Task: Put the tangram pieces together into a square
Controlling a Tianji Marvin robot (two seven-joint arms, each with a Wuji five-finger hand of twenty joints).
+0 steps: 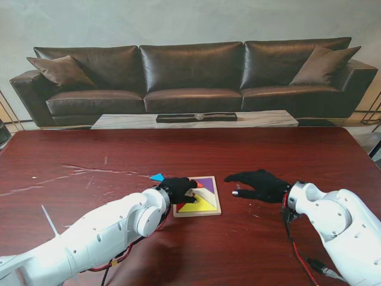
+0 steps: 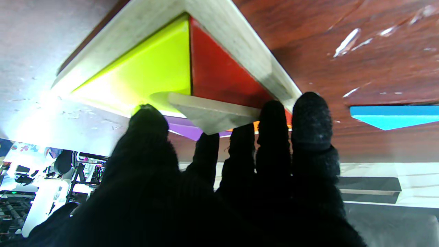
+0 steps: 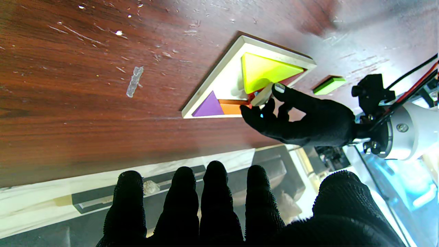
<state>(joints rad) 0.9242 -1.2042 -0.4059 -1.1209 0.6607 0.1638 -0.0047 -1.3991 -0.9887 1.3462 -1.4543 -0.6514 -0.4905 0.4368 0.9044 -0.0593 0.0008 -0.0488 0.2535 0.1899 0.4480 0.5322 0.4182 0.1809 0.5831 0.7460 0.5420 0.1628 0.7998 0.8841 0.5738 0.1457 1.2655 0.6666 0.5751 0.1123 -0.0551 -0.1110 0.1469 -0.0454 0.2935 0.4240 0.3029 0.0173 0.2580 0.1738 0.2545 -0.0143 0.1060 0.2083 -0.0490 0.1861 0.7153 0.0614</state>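
Observation:
A wooden tray [image 1: 218, 204] lies mid-table with a yellow triangle [image 1: 200, 205], a red triangle [image 2: 219, 72], a purple triangle [image 1: 207, 183] and an orange piece [image 3: 231, 109] inside. My left hand [image 1: 177, 189] reaches over the tray's left side. It pinches a pale triangle piece [image 2: 212, 115] between thumb and fingers, tilted above the tray floor. A blue piece [image 1: 157, 177] lies on the table just left of the tray. A green piece [image 3: 329, 85] lies near my left wrist. My right hand [image 1: 259, 185] hovers right of the tray, fingers spread, holding nothing.
The dark wood table [image 1: 89, 155] carries scratches and bits of tape. Beyond its far edge stand a marble coffee table [image 1: 196, 120] and a dark leather sofa [image 1: 190, 77]. Cables hang under both forearms near the table's front edge.

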